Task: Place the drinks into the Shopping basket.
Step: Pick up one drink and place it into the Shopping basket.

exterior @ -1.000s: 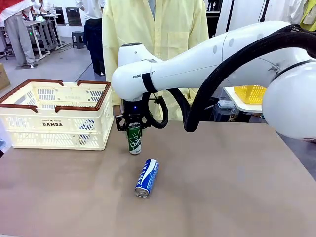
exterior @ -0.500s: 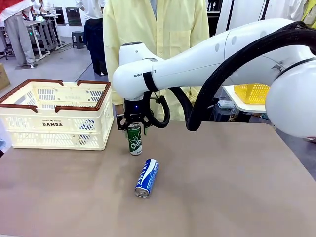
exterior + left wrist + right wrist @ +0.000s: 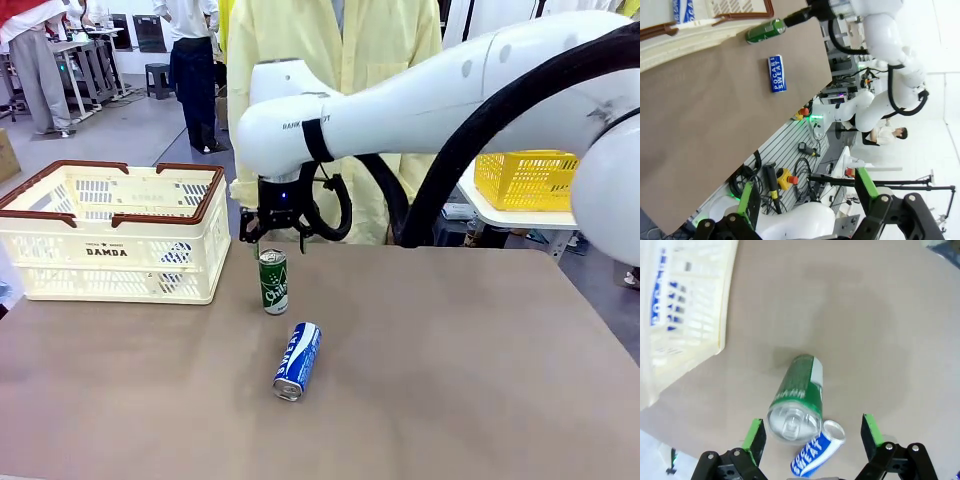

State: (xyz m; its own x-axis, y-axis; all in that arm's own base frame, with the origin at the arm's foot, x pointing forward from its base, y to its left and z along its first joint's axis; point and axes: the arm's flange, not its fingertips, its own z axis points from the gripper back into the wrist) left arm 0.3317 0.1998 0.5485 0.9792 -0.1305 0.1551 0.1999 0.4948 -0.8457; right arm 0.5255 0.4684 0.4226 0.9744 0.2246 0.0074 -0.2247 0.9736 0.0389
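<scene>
A green can [image 3: 273, 283] stands upright on the brown table just right of the Shopping basket [image 3: 160, 215]. My right gripper [image 3: 273, 240] hangs open straight above it, clear of its top. From the right wrist, the green can [image 3: 797, 400] sits between and beyond my spread green pads [image 3: 756, 440]. A blue can [image 3: 298, 360] lies on its side nearer the front edge. In the left wrist view my left gripper [image 3: 806, 195] is open and high to the side, far from the green can [image 3: 765, 31], the lying blue can [image 3: 776, 73] and the basket [image 3: 740, 17], which holds another blue can [image 3: 682, 10].
A person in a yellow coat [image 3: 330, 60] stands at the far side of the table. A yellow mesh basket [image 3: 525, 180] sits on a side table at the right. Bare tabletop stretches across the right half.
My right gripper has opened, let go of the green can and risen a little. The can stays upright where it was. The blue can has not moved.
</scene>
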